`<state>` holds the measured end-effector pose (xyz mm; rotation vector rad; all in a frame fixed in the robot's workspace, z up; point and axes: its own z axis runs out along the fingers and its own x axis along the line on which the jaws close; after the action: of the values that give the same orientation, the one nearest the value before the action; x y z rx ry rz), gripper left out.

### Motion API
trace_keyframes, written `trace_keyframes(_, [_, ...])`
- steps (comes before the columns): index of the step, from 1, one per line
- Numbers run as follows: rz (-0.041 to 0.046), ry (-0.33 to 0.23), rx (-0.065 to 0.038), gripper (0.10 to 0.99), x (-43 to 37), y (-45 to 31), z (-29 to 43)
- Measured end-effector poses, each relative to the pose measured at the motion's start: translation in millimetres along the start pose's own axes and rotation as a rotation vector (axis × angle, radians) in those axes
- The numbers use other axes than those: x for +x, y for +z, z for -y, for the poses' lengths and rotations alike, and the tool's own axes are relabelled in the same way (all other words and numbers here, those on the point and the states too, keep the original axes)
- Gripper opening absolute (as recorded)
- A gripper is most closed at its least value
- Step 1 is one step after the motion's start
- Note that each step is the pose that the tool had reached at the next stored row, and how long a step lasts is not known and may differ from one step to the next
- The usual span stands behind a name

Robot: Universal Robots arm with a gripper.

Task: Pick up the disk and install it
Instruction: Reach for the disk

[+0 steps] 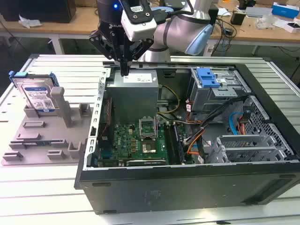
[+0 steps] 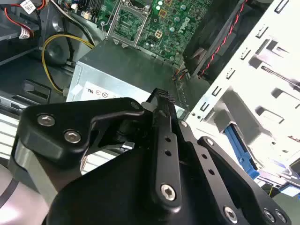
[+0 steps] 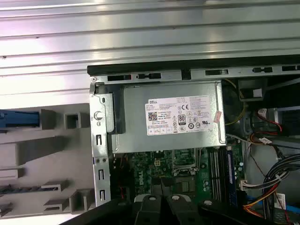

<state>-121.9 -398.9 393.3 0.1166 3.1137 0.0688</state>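
my gripper [image 1: 124, 71] hangs over the power supply [image 1: 133, 98] at the far edge of the open computer case [image 1: 187, 187], fingers pinched narrow with nothing between them. the disk [image 1: 40, 96] stands upright in a grey holder [image 1: 47, 136] at the exterior view's left, well apart. both sit on a ribbed metal table [image 1: 37, 192]; cluttered wooden benches [image 1: 79, 21] run behind.

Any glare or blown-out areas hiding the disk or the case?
In the second wrist view the case's slotted edge and everything past it wash out white, and the gripper sits dark up close. In the first wrist view the table slats glare brightly. In the exterior view the light is even; the disk shows without glare.
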Motion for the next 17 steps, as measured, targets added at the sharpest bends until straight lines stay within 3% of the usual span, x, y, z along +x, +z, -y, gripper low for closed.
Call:
trace_keyframes(8, [0.0001, 0.0, 0.0, 0.106, 0.3, 0.0, 0.0])
trace_keyframes(9, [0.0, 0.0, 0.0, 0.106, 3.2, 0.1, -0.5])
trace_keyframes(11, [-0.0001, 0.0, 0.0, 0.106, 20.5, 0.1, -5.1])
trace_keyframes(17, [-0.0003, 0.0, 0.0, 0.106, 45.8, 1.1, -13.0])
